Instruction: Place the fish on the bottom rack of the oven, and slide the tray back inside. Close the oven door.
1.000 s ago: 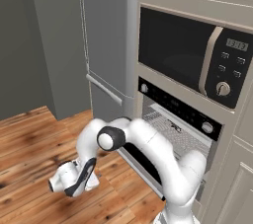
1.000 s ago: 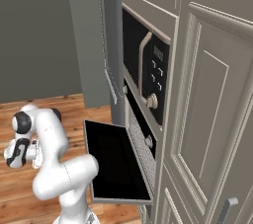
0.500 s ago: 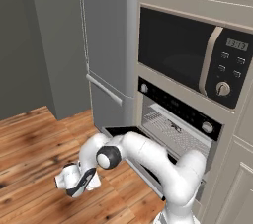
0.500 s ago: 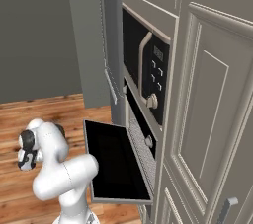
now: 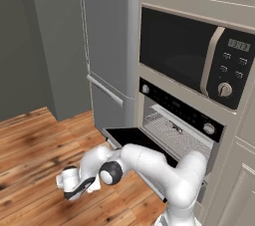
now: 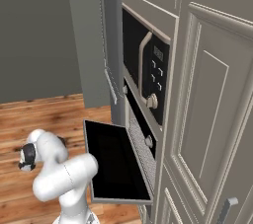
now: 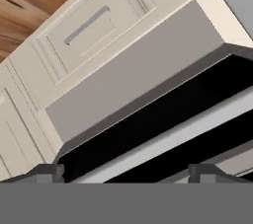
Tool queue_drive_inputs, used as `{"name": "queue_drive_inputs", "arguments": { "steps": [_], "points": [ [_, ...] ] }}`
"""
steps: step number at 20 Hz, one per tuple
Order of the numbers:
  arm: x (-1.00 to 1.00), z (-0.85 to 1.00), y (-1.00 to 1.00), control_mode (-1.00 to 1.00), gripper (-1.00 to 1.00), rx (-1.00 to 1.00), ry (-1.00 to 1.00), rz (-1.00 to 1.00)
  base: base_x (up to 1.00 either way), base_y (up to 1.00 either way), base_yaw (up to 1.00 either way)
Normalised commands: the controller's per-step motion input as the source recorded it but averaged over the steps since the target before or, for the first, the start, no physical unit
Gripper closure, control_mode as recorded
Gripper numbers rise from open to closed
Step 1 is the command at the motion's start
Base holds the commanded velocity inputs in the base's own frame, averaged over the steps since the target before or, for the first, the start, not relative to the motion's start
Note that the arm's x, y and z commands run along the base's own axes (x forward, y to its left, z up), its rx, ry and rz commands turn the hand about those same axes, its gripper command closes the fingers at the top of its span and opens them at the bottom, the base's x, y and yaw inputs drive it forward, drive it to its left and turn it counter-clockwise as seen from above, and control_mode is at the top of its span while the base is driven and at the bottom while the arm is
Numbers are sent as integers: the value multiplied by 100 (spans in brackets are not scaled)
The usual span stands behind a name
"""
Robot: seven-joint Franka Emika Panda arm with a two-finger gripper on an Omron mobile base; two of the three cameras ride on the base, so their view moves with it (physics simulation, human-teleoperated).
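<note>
Figure legend, closing stage. We see the oven (image 5: 174, 120) with the oven door (image 6: 116, 161) folded down flat and open. Inside the cavity lies the bottom rack (image 5: 174, 131), and on it a small dark shape that we read as the fish (image 5: 176, 129), though it is too small to be sure. Whether the rack is pushed fully home we cannot tell. The claw (image 5: 74, 188) hangs low over the wooden floor (image 5: 30, 140), to the left of the door and below its level. In the hand view its two dark fingertips (image 7: 49, 172) stand well apart with nothing between them, so we judge the claw spread and empty; ahead of them runs the door's underside with its long silver handle (image 7: 168, 139). We judge the door to be stiff, hinged and fairly heavy, its glass face smooth. The bar handle or the front edge offers the best purchase for lifting it shut.
</note>
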Motion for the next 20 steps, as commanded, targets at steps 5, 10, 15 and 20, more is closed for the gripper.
{"name": "queue_drive_inputs", "arguments": {
  "steps": [5, 10, 15, 20],
  "points": [
    [-1, -1, -34, -100, -100, 0, -8, -10, 0, 0, 0],
    [0, 0, -60, -100, -100, 0, -6, -8, 0, 0, 0],
    [15, -14, -56, -100, -100, 0, -2, -3, 0, 0, 0],
    [42, -51, -27, -100, -100, 0, 0, 0, 0, 0, 0]
  ]
}}
